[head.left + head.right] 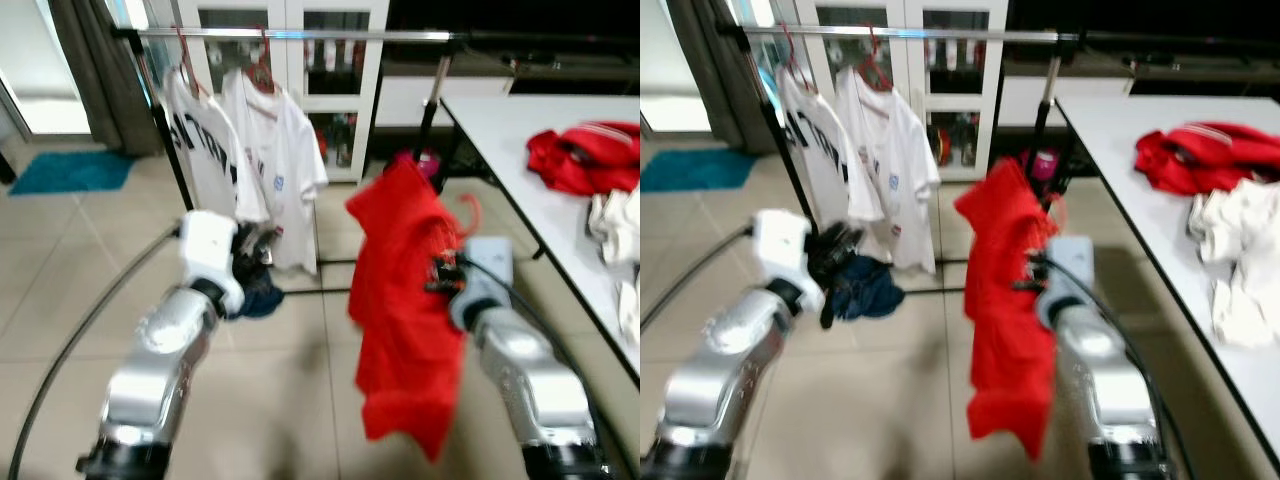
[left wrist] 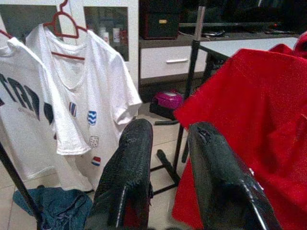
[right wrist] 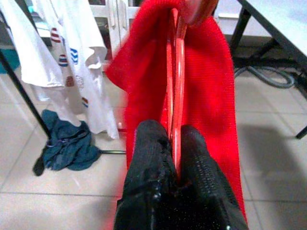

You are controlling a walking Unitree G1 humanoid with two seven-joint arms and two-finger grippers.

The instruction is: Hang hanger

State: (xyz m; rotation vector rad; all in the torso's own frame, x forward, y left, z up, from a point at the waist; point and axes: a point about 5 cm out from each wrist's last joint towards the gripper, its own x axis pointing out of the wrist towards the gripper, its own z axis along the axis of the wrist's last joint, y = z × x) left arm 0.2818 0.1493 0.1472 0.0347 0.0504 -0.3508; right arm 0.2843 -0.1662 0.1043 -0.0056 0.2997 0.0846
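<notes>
While short of rail (image 1: pixel 300 35) | right gripper (image 3: pixel 175 143) clamped on red hanger (image 3: pixel 173 86), red shirt (image 1: pixel 405 300) draped | left gripper (image 2: pixel 165 158) fingers apart, nothing held

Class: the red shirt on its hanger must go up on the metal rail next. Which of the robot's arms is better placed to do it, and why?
The right. The right gripper is already shut on the red plastic hanger carrying the red shirt, below the silver metal rail. The left gripper is open, holding nothing.
</notes>
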